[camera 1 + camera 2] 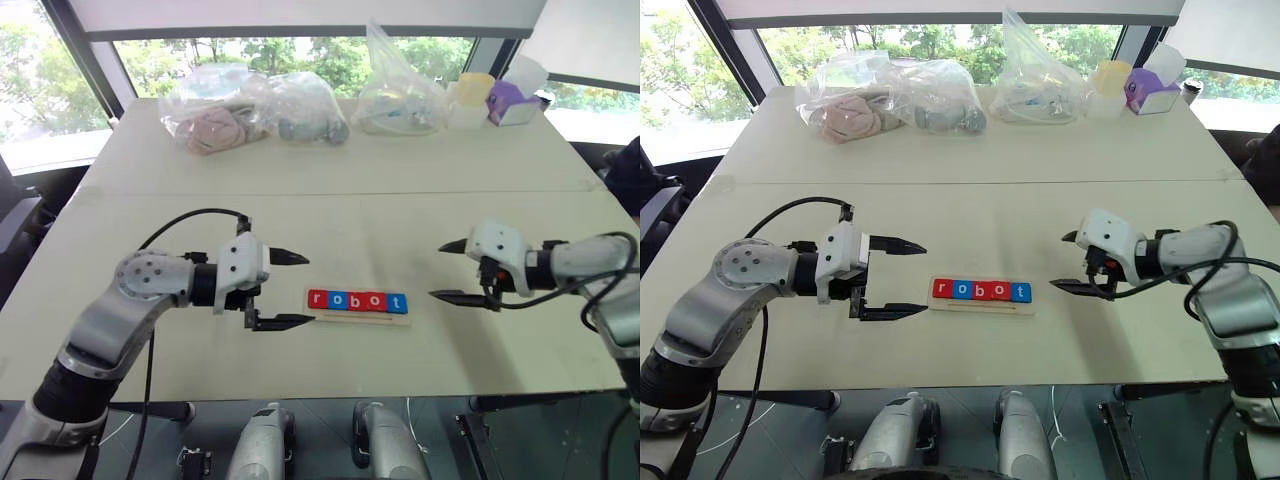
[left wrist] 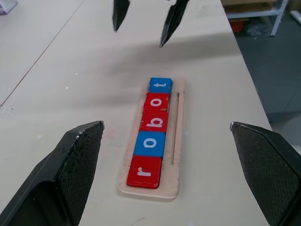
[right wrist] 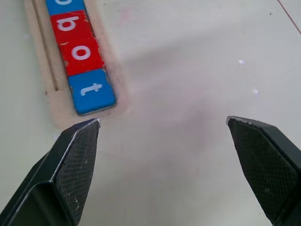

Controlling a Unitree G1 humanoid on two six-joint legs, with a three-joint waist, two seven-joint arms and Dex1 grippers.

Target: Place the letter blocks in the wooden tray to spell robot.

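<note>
The wooden tray [image 1: 358, 312] lies flat on the pale table [image 1: 330, 215], near its front edge and between the two arms. On it the letter blocks [image 1: 358, 300] sit side by side in one row, edges touching — red r, blue o, red b, red o, blue t — spelling "robot" from the robot's left to its right. A thin groove runs along the tray beside the row. The left gripper [image 1: 293, 289] hovers just beside the r end of the tray, its two black fingers spread wide and holding nothing. The right gripper [image 1: 448, 270] hangs a little farther off, beyond the t end, its fingers likewise parted and empty; neither gripper touches the tray or any block. At the far side of the table stand several clear plastic bags [image 1: 255, 108] — their contents are hard to make out, perhaps soft items — along with a yellow container [image 1: 474, 90] and a purple box [image 1: 513, 102].
</note>
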